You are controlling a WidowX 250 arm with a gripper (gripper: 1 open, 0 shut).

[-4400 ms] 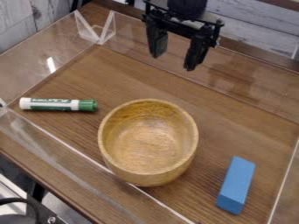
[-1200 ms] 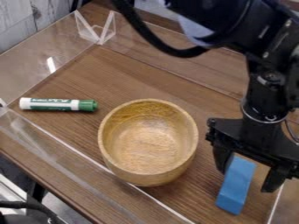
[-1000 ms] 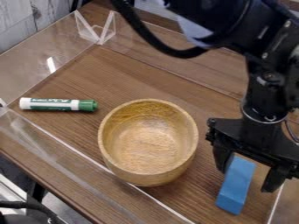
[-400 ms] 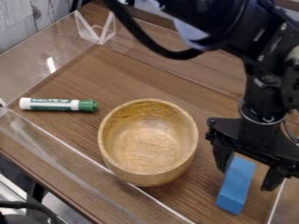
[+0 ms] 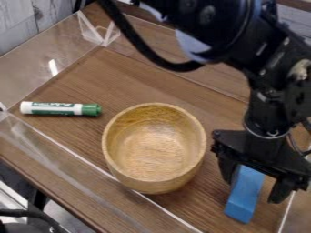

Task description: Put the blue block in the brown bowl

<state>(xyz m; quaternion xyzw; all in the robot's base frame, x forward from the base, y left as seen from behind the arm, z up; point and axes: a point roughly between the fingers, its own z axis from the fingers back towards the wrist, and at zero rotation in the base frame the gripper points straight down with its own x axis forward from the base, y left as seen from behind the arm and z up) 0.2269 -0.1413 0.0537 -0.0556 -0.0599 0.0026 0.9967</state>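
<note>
The blue block [image 5: 245, 198] lies flat on the wooden table at the lower right, its long side running toward the camera. My gripper [image 5: 259, 178] hangs straight over it, open, with one dark finger [image 5: 228, 171] left of the block's far end and the other at its right. The fingers straddle the block without closing on it. The brown bowl [image 5: 153, 146] stands upright and empty just left of the block and the gripper. The black arm fills the upper right of the camera view and hides the table behind it.
A green-and-white marker [image 5: 58, 109] lies at the left, near the table's left edge. A clear acrylic wall [image 5: 36, 136] borders the table, and a clear triangular stand [image 5: 97, 29] sits at the back left.
The gripper has sunk slightly lower around the blue block's far end, and the arm above has shifted a little. Block, bowl and marker have not moved.
</note>
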